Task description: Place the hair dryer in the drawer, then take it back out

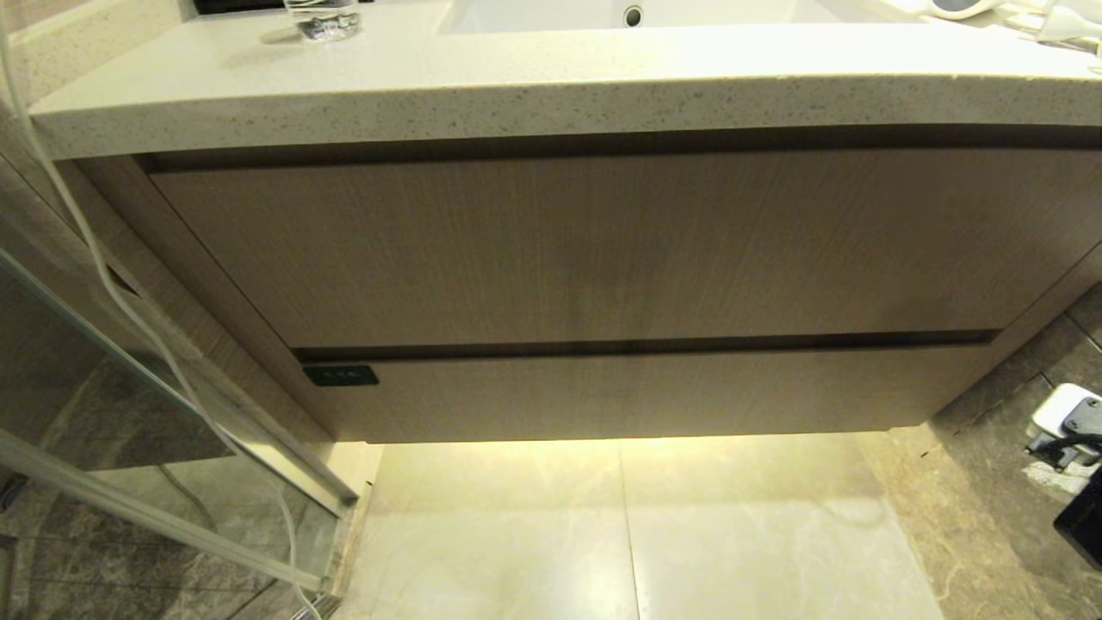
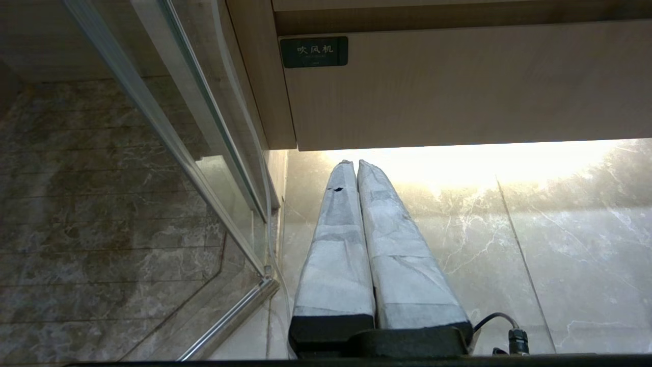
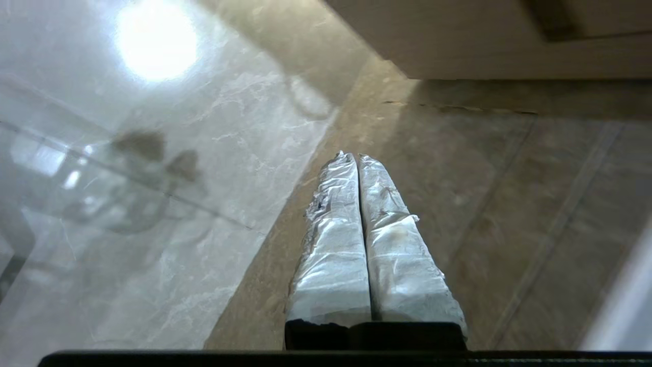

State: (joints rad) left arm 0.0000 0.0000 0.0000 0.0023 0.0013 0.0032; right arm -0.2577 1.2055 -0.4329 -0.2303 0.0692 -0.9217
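The drawer (image 1: 637,392) is fully closed, its handleless light-wood front flush under the taller plain panel (image 1: 603,250), with the small black label (image 1: 340,375) at its left end. The hair dryer (image 1: 960,7) lies up on the countertop (image 1: 482,77), well above the drawer and toward its right end, only partly in view at the picture's top edge beside its white plug and cord (image 1: 1063,21).

So I judge I am at the very end: the hair dryer is back out, and the drawer is shut again.

My right gripper (image 3: 355,155) hangs low over the floor tiles (image 3: 484,214), below and to the right of the drawer's right corner, its wrapped fingers pressed together and holding nothing. My left gripper (image 2: 351,163) is parked below the drawer's labelled end, likewise closed and empty.

Next I think I need to draw my right gripper back to the right and leave the drawer shut. With no handle, the purchase will be slim, so slipping off is the risk.
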